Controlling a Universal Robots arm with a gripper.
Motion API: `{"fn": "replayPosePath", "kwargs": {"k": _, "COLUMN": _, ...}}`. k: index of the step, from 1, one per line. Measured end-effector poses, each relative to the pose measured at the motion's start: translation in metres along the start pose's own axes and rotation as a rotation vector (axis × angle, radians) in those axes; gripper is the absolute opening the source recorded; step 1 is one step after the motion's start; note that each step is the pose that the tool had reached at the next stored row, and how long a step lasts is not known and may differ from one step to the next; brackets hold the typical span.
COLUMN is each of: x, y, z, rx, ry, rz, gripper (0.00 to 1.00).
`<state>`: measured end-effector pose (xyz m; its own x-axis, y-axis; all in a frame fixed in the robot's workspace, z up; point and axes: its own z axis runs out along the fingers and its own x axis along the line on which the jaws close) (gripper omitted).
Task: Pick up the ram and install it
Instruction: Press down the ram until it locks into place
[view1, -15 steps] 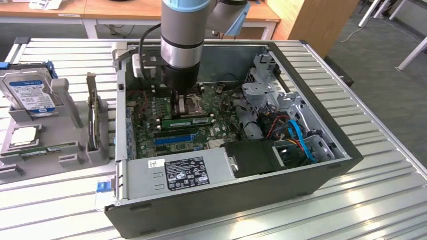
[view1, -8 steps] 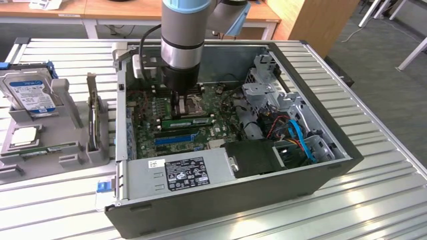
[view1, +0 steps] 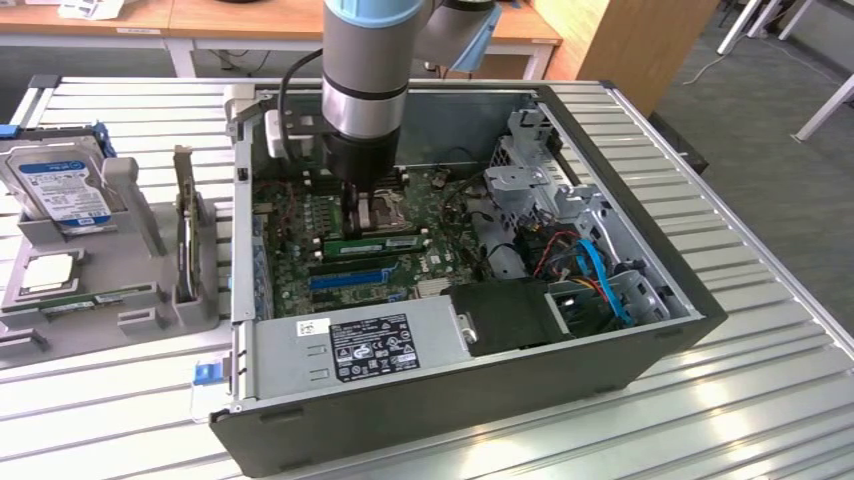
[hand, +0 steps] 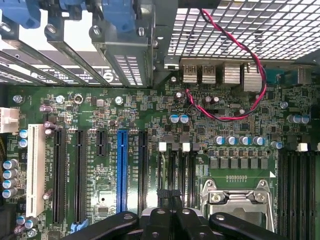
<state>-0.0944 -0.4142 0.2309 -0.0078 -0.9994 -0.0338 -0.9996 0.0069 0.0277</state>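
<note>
The open computer case (view1: 641, 340) lies on the counter (view1: 747, 420), its walls and drive cage hemming the arm. The gripper (view1: 363, 218) hangs clenched over the motherboard (hand: 150, 125), beside the ram (view1: 376, 243) standing on edge in its slot. Judging by this, installation is at the seating stage, needing straight downward pressure.

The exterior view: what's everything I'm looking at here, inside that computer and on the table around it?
Computer case: one, dark grey, lying open on the table.
Circuit board: one, green, on the case floor.
Ram: two, green, one upright in a board slot by the hand, one in the grey holder at left.
Blue slot: one, beside the ram.
Power box: one, grey, black label, near edge.
Hard drive: one, silver, upright in the grey holder at exterior view's left.
Slatted table: one, metal.
Hand: one, black, shut, down over the board.
</note>
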Motion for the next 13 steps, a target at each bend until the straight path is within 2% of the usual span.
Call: {"fn": "replayPosePath", "kwargs": {"k": 13, "x": 0.0002, "y": -0.0001, "z": 0.0035, "rx": -0.0001, "ry": 0.0003, "rz": 0.0, "gripper": 0.1}}
